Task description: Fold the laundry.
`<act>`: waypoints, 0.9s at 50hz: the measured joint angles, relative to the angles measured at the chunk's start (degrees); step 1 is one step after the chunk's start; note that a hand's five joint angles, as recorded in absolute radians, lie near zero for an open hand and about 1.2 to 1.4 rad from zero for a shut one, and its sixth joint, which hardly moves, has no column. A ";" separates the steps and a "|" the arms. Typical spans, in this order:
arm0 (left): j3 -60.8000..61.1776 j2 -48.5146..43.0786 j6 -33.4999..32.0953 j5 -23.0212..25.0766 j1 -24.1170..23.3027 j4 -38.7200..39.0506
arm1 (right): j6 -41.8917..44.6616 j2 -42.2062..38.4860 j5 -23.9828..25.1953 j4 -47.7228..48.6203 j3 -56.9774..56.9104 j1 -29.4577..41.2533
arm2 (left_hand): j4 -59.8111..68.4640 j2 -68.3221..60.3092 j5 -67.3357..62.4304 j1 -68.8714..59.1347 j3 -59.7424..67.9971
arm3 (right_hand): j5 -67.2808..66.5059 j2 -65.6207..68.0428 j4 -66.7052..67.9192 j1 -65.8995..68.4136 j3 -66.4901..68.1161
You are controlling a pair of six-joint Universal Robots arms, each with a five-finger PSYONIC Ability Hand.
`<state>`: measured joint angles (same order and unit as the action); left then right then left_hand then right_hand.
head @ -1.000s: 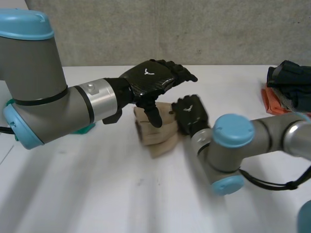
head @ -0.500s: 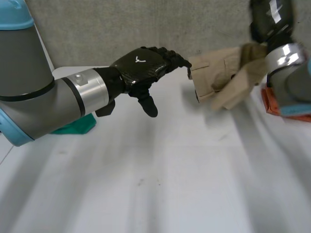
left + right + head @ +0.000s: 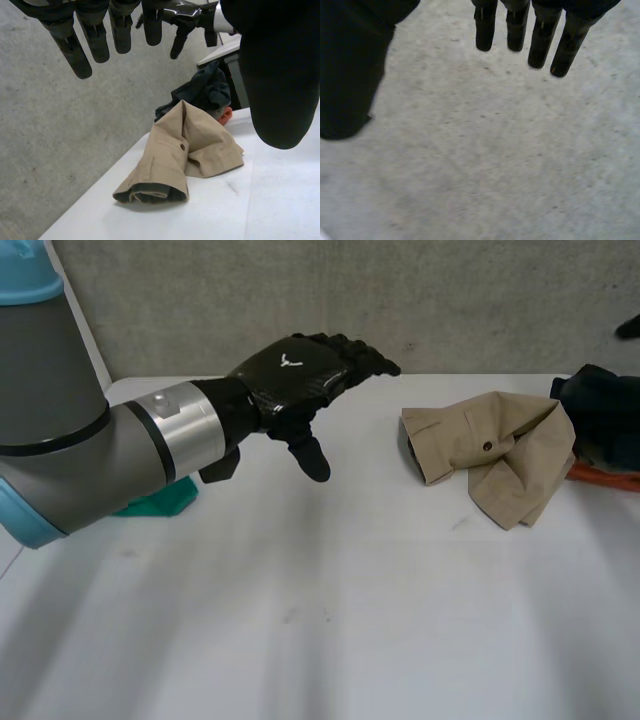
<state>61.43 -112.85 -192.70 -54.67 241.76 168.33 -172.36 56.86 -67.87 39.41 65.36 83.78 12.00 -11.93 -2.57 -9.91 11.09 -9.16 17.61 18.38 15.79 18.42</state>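
Note:
A tan garment [image 3: 490, 450], loosely folded with a button showing, lies on the white table [image 3: 350, 620] at the right. In the left wrist view the tan garment [image 3: 175, 160] rests well beyond my left hand's fingertips. My left hand [image 3: 295, 380] hovers open above the table's middle, left of the garment and holding nothing; its fingers [image 3: 120, 30] are straight. My right hand [image 3: 517, 25] is open and empty, raised and facing the concrete wall. From the left wrist camera the right hand [image 3: 187, 15] hangs high above the clothes pile with its fingers spread.
A pile of dark clothes [image 3: 600, 410] sits at the table's right edge over an orange cloth [image 3: 600, 477], touching the tan garment. A green cloth [image 3: 160, 500] lies under my left forearm. A concrete wall runs behind the table.
My right hand swept the tan garment from the table's middle to the right, let go of it beside the dark pile and rose away. The left hand barely moved.

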 measured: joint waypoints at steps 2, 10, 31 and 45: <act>0.67 0.07 -0.03 0.00 -0.05 0.03 | 0.12 3.58 1.27 -0.61 5.09 0.01 | 0.00 0.00 0.00 0.00 0.00 | 4.76 -4.66 -4.74 -3.51 -5.57; 3.45 1.44 -0.05 0.00 -0.05 1.14 | 7.47 11.34 13.77 -10.87 15.13 0.14 | 0.00 0.00 0.00 0.00 0.00 | 5.29 -5.02 -4.91 -3.63 -6.25; 8.41 2.11 0.25 -4.04 -0.02 4.09 | 42.97 2.63 14.04 -28.63 11.08 1.89 | 0.00 0.00 0.00 0.00 0.12 | 5.29 -5.02 -4.91 -3.63 -6.25; 12.42 2.15 0.76 -8.89 0.17 7.13 | 52.62 -3.46 21.18 -26.17 8.01 2.16 | 0.00 0.00 0.00 0.00 0.12 | 5.29 -5.02 -4.91 -3.63 -6.25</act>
<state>73.85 -110.70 -191.93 -63.57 241.92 175.45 -119.74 53.41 -46.69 13.24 73.37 85.94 12.00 -11.93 -2.57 -9.91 11.21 -3.87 12.59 13.47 12.16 12.17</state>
